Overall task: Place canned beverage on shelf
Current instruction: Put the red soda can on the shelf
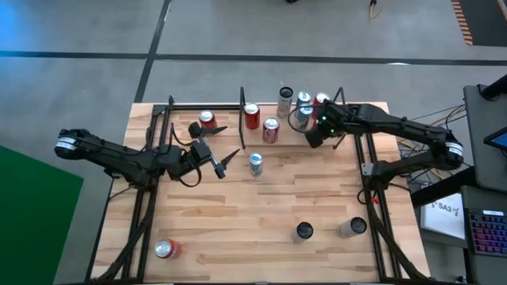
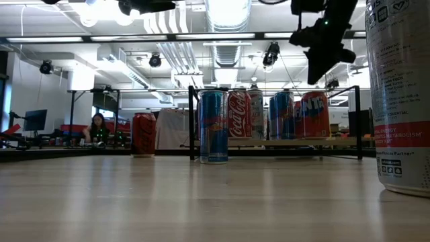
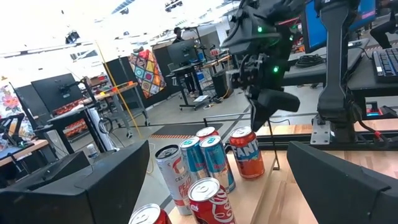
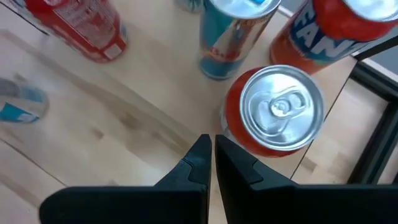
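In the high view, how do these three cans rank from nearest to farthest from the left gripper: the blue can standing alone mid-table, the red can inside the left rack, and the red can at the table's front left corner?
Measured from the left gripper, open, in the high view:
1. The red can in the left rack, behind it toward the back edge.
2. The blue can, just to its right, mid-table.
3. The red can at the front left corner, clearly farthest.
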`<state>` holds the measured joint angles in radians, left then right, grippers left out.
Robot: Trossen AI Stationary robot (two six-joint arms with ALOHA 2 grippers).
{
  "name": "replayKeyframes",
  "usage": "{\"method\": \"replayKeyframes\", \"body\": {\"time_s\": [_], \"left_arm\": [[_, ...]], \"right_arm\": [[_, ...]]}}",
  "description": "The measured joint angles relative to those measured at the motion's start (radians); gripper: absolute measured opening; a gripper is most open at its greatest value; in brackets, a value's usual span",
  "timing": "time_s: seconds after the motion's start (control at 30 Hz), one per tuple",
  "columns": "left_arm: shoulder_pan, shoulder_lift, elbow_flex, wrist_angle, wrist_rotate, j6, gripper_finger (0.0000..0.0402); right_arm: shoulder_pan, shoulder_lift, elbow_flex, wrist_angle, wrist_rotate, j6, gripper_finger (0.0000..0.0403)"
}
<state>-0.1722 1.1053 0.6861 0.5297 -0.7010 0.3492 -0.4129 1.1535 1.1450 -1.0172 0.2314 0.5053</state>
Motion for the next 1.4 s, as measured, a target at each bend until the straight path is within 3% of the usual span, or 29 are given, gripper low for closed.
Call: {"method": "replayKeyframes", "body": {"time_s": [0.37,1.07,1.4], "left_arm": [[0.000,0.000,0.000,0.000,0.000,0.001,0.0366],[0.000,0.000,0.000,0.000,0.000,0.001,0.0366],[0.000,0.000,0.000,0.000,0.000,0.001,0.0366]], "right_arm": [[0.000,0.080,0.006,-0.034,0.022,-0.026,0.0012],[-0.053,0.079,0.006,-0.089,0.173,-0.072,0.0012],[-0.059,0.077,0.032,-0.122,0.164,-0.087,0.0012]]}}
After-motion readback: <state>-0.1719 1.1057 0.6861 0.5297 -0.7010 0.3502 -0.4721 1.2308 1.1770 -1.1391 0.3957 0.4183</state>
